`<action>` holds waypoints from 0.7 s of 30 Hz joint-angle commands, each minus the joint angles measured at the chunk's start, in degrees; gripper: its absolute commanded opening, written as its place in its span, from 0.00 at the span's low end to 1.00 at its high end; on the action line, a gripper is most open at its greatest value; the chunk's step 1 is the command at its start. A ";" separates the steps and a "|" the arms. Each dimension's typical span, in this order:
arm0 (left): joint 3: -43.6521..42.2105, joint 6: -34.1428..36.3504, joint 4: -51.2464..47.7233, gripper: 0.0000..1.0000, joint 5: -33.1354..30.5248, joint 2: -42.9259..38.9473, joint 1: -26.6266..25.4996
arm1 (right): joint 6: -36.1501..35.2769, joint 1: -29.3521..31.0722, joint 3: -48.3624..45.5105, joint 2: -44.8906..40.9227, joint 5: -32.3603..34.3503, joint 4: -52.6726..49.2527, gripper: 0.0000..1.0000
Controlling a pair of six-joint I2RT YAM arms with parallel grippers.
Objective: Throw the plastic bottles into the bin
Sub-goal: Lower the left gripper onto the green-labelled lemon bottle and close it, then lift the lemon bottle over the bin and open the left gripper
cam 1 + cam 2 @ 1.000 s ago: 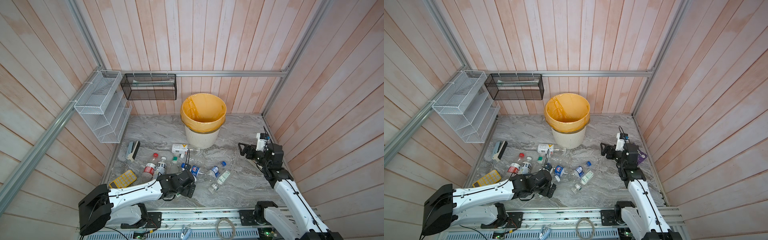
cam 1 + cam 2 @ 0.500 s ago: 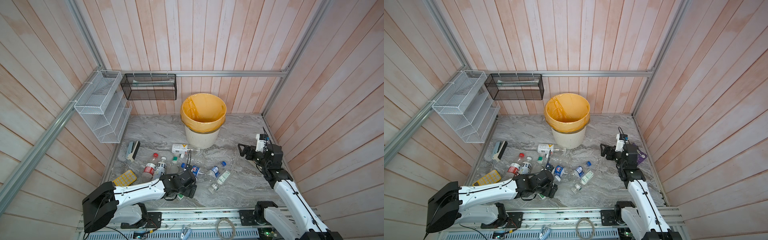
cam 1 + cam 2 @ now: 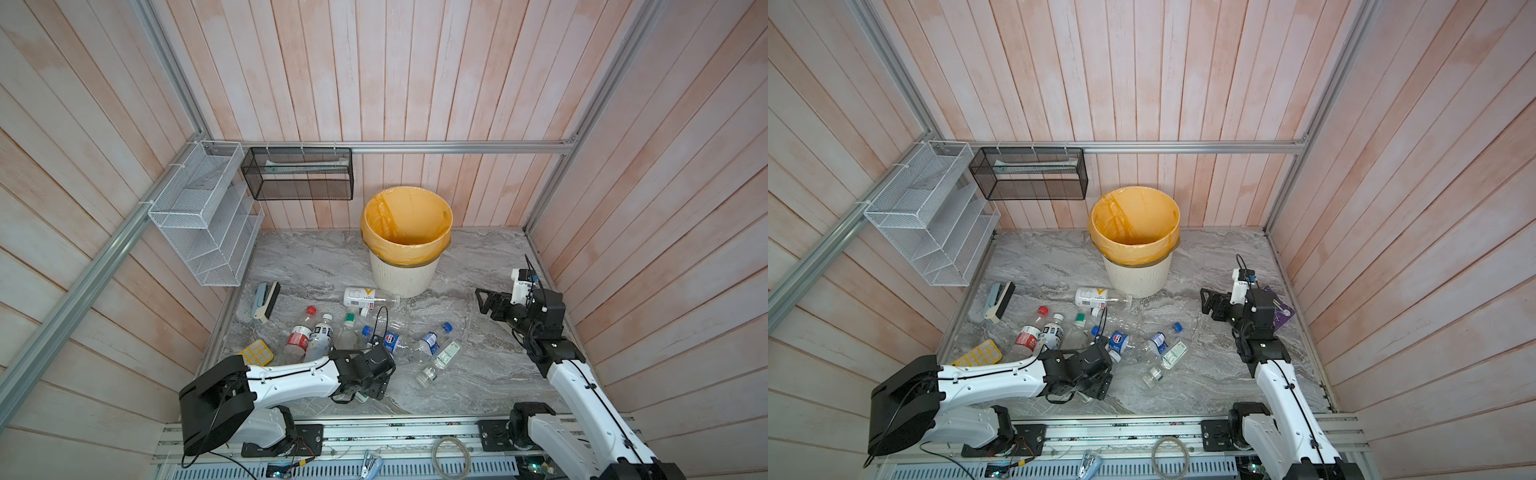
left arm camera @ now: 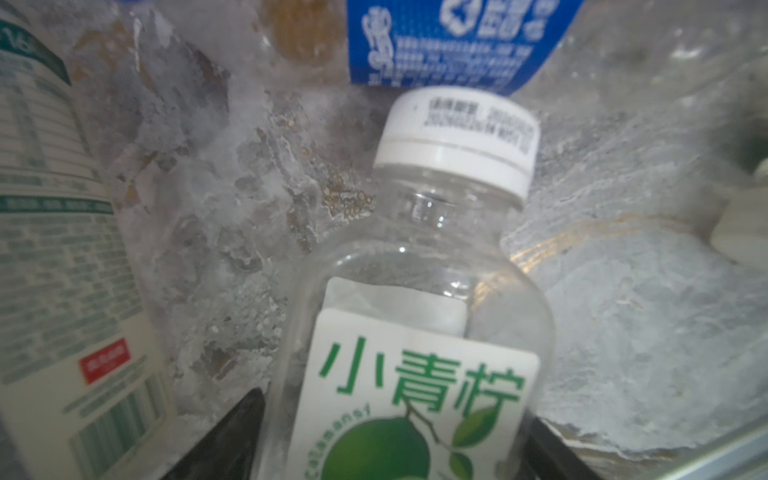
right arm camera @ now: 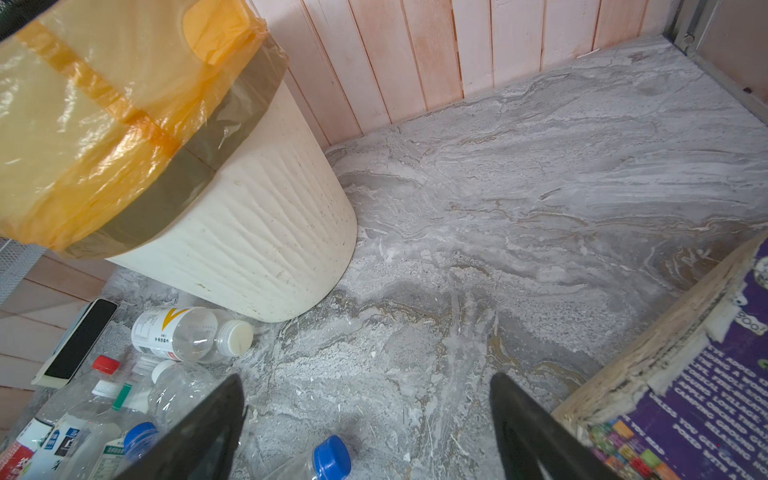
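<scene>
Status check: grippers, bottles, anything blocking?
Left gripper flanking lime-label bottle, grip unconfirmed; right gripper open, empty. Other bottles on marble surface, none visible in bin. Blue-label bottle crowds the cap end.

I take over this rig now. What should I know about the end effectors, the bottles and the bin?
Left end effector: around the lime-label bottle, grip unclear.
Right end effector: open, empty, right of the bin.
The other bottles lie on the marble surface before the bin.
Done: no bottle visible in the bin.
Left: all of them.
</scene>
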 commanded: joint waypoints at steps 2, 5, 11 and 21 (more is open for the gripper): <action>1.02 -0.25 -0.55 0.72 -0.19 0.28 -0.78 | 0.05 0.29 -0.79 0.44 1.19 1.07 0.93; 1.73 0.08 -0.24 0.64 -0.87 -1.25 -1.52 | -0.04 0.33 -0.77 0.53 1.28 1.08 0.92; 3.26 1.36 1.02 0.55 -1.76 -9.52 -2.32 | -0.47 0.33 -1.05 0.29 2.62 1.06 0.93; 5.27 10.81 10.13 0.42 -21.86 -31.44 -7.77 | -0.47 0.30 -1.96 -1.37 5.03 1.81 0.93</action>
